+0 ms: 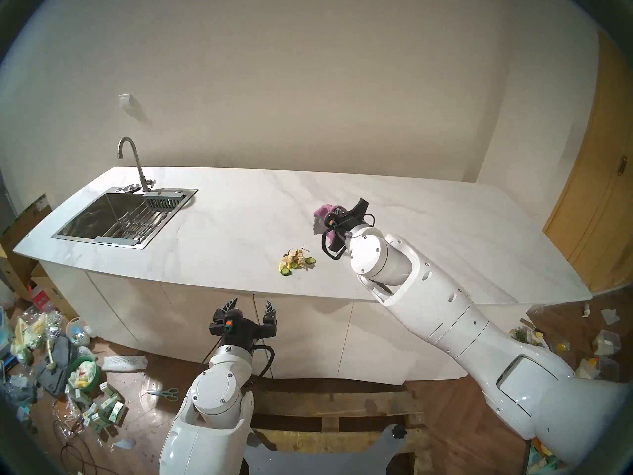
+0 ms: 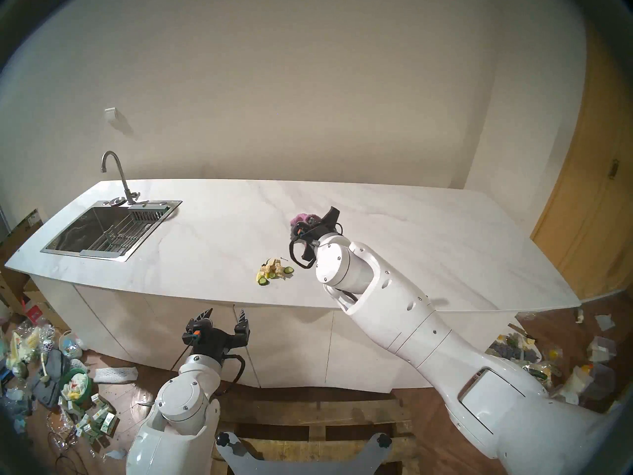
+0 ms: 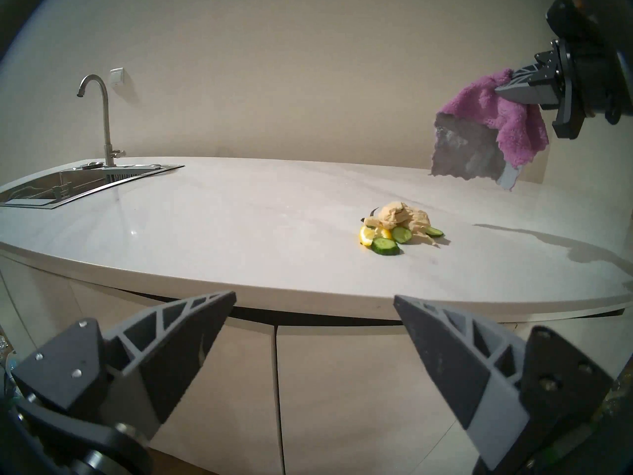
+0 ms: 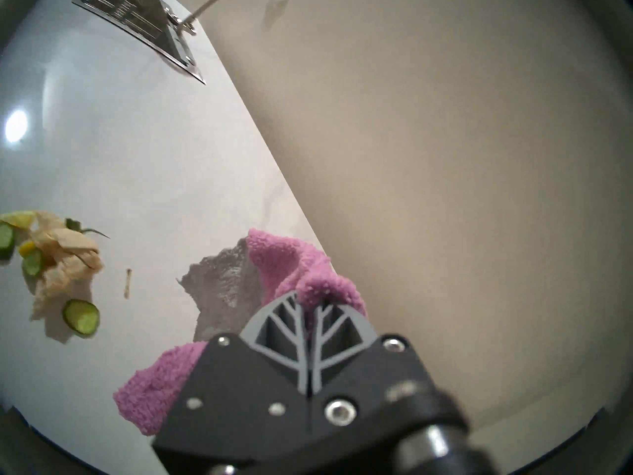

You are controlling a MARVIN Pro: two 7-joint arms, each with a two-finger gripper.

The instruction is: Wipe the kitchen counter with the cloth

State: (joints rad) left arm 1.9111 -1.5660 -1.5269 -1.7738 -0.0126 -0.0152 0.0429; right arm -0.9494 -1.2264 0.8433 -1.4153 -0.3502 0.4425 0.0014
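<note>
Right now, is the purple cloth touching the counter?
Apart. The left wrist view shows the purple cloth hanging from the shut right gripper, its lower edge in the air above the counter.

Right pincer (image 4: 310, 304) clamped, arm outstretched, left pincer (image 1: 251, 304) spread wide, level

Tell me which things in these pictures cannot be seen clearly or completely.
- Right end effector, head views: its wrist and camera mount hide the fingertips and most of the purple cloth.
- Cloth, right wrist view: the lower part is behind the end effector's black body.
- Sink and faucet, right wrist view: cut off by the top edge.
- Small beige stick near the food scraps: too blurred to identify.
</note>
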